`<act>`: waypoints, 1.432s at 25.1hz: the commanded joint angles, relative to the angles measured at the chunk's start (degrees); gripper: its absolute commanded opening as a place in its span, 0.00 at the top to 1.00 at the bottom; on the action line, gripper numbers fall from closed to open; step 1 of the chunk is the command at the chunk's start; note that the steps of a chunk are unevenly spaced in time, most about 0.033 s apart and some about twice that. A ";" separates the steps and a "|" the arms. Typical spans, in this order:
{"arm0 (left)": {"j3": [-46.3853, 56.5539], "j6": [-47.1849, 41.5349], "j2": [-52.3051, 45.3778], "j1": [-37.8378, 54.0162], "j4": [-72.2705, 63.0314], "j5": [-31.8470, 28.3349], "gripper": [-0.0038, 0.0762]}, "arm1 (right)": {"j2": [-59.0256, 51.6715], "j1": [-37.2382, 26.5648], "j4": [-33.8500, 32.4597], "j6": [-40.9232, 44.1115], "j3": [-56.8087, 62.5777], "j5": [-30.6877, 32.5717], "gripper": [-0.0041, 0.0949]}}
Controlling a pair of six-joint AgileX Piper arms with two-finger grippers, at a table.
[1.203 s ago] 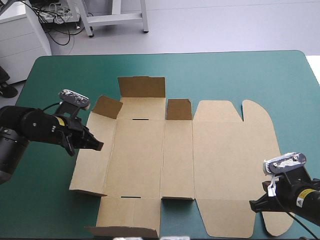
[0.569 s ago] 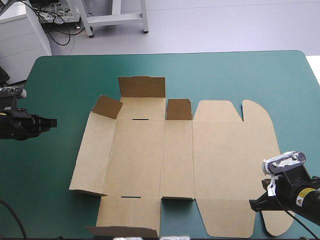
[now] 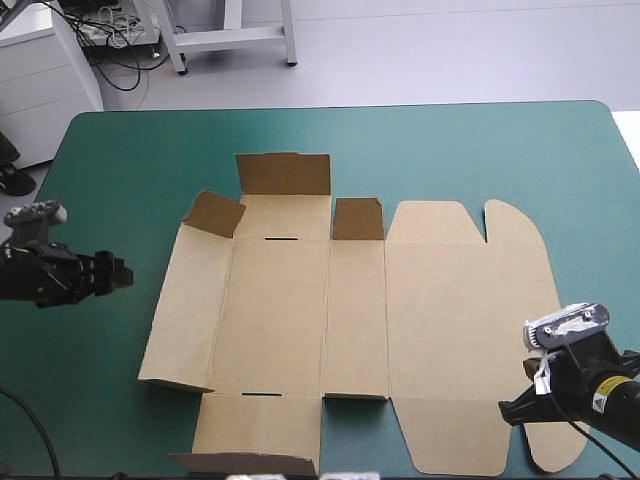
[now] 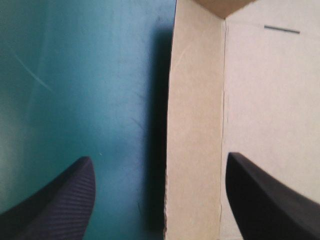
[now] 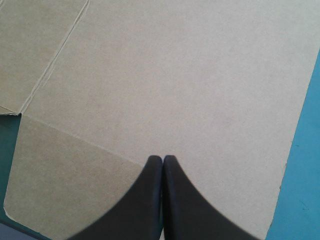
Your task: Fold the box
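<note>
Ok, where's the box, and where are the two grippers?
box [image 3: 275, 315], high view, its flat middle panel.
left gripper [image 3: 118, 275], high view, between its open fingertips.
right gripper [image 5: 162, 159], right wrist view, where its shut fingertips meet.

The counter, under a teal-green cover with rounded far corners, fills most of the view. Beyond its far edge lies a pale grey floor, smooth and evenly lit. A white cabinet stands at far left. Beside it, dark cables lie tangled on the floor near a white metal frame.
</note>
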 commanded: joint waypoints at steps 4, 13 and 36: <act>9.97 7.57 -0.23 0.13 -8.39 2.49 0.29 | 0.13 -0.37 0.00 -1.27 -1.35 -3.99 0.98; 15.08 12.04 5.60 0.13 -13.40 -1.42 0.29 | 0.13 -0.37 0.00 -1.65 -1.35 -4.10 0.98; 15.32 13.55 14.39 -7.29 -14.06 -4.45 0.37 | 0.13 -0.37 0.00 -1.17 -1.35 -4.10 0.98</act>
